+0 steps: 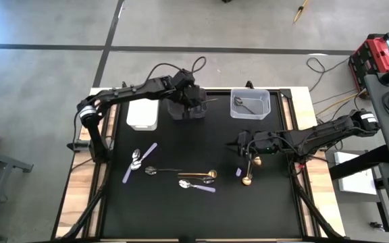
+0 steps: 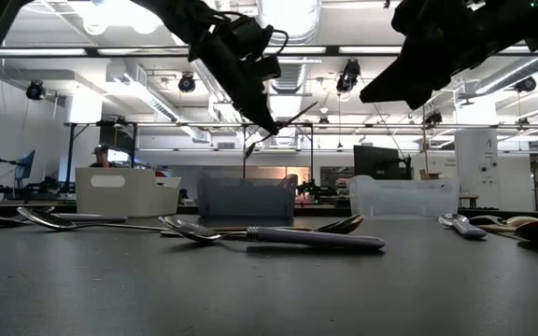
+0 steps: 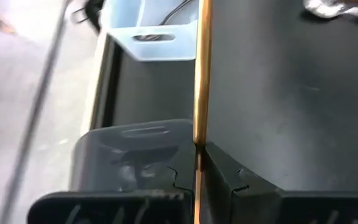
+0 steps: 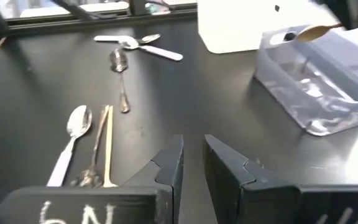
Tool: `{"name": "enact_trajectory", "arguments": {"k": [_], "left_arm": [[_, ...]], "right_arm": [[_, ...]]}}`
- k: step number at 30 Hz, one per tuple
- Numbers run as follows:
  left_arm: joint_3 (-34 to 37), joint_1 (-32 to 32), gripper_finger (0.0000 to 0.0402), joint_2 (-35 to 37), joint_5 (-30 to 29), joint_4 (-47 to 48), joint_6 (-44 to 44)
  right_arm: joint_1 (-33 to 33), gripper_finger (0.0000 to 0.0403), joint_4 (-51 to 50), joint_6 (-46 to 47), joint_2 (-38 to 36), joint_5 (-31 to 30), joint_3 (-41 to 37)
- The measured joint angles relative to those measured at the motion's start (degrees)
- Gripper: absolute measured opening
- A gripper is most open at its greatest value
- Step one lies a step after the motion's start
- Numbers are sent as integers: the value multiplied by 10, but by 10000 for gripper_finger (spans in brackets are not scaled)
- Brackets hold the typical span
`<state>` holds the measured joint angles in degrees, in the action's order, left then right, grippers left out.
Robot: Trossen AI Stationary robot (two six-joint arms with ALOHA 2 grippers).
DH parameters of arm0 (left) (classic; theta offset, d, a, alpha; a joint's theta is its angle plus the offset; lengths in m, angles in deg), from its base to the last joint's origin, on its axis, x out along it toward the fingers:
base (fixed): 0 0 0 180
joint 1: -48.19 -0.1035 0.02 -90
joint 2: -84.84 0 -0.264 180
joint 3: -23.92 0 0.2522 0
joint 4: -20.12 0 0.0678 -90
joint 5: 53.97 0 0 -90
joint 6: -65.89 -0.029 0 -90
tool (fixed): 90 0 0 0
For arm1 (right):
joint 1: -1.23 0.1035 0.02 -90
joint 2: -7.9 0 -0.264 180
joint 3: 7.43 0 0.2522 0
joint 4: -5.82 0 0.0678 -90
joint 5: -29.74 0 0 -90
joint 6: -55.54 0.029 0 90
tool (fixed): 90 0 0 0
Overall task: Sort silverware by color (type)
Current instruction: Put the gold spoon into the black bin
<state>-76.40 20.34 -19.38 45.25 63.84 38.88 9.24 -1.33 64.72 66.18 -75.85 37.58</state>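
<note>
Sorting looks only just begun. On the counter, left to right, lilac-handled spoons, mixed pieces and a gold spoon await. The left pincer, clenched on a gold utensil, hangs over the dark bin, as the low view confirms. The clear bin holds one piece. The right pincer hovers slightly parted, empty.

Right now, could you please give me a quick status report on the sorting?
Left claw shut on a gold utensil, over the dark bin. Right claw open, empty, above the mat near a gold spoon. Nothing blocking.
</note>
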Motion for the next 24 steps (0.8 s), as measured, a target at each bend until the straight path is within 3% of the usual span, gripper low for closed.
{"name": "enact_trajectory", "arguments": {"k": [7,12,20,24], "left_arm": [[1,-30,0,0,86,-5,-11],[26,-45,0,4,150,-64,-18],[115,-46,0,32,257,-233,88],[206,-25,0,74,264,-385,172]], "right_arm": [[-2,54,45,-33,0,-71,0],[-23,54,73,-71,0,-122,9],[-83,54,75,-127,0,-131,51],[-85,54,74,-155,0,-129,51]]}}
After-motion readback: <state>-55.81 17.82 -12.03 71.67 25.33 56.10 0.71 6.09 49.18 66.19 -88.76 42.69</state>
